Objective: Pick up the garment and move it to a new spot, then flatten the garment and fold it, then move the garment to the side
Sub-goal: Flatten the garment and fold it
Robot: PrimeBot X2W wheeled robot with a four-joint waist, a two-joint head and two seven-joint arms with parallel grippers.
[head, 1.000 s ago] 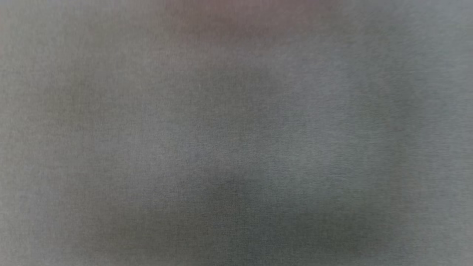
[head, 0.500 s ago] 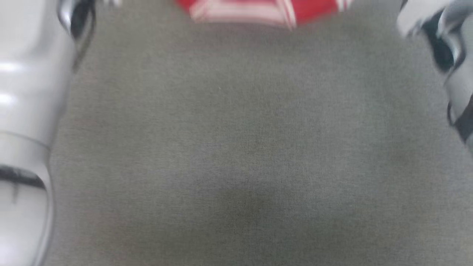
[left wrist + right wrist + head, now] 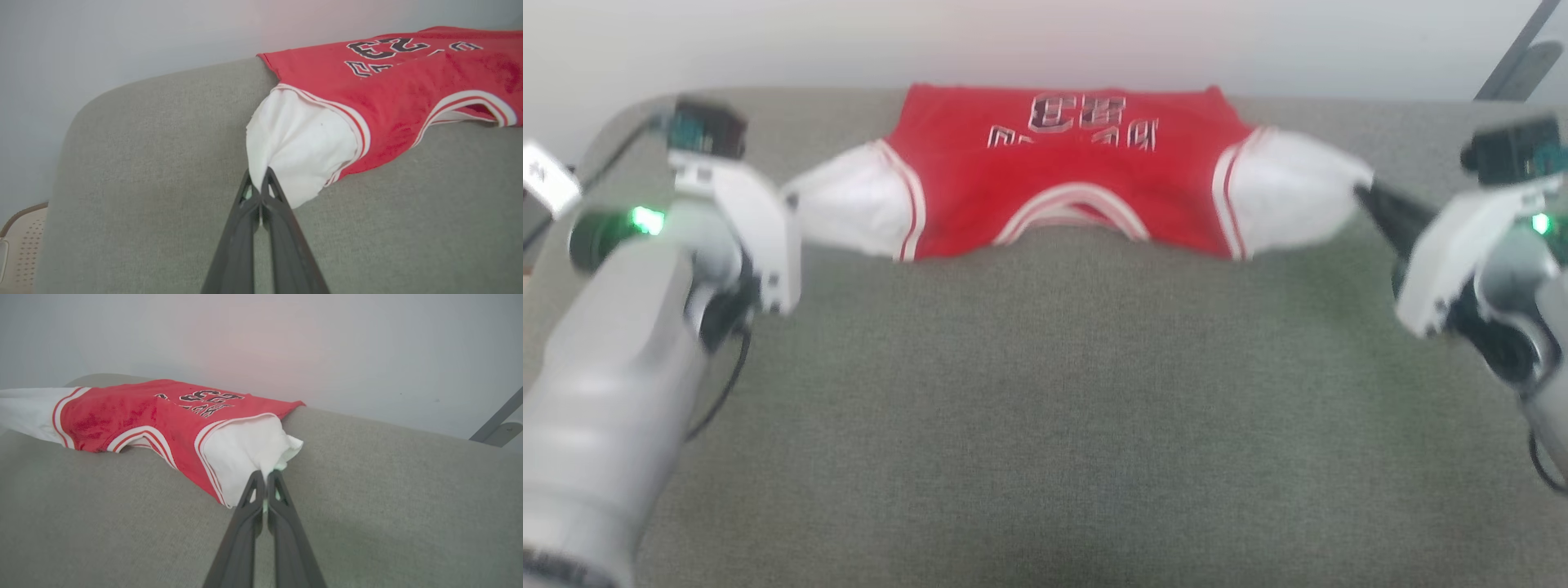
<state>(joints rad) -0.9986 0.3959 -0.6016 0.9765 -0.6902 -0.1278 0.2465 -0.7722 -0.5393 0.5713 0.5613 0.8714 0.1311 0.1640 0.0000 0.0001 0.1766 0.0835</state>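
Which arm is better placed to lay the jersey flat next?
Neither left nor right alone, likely both: left gripper pinches one white sleeve of the garment, right gripper the other; it lies stretched between them on the grey surface.

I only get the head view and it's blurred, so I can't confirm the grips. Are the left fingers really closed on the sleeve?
Observer: Yes. The left wrist view shows the left gripper shut, pinching the edge of the garment's white sleeve.
Operator: And the right?
Observer: The right gripper is shut too, on bunched fabric of the other white sleeve.
Operator: Anything off the left edge?
Observer: A beige perforated object sits low past the grey surface's rounded corner.
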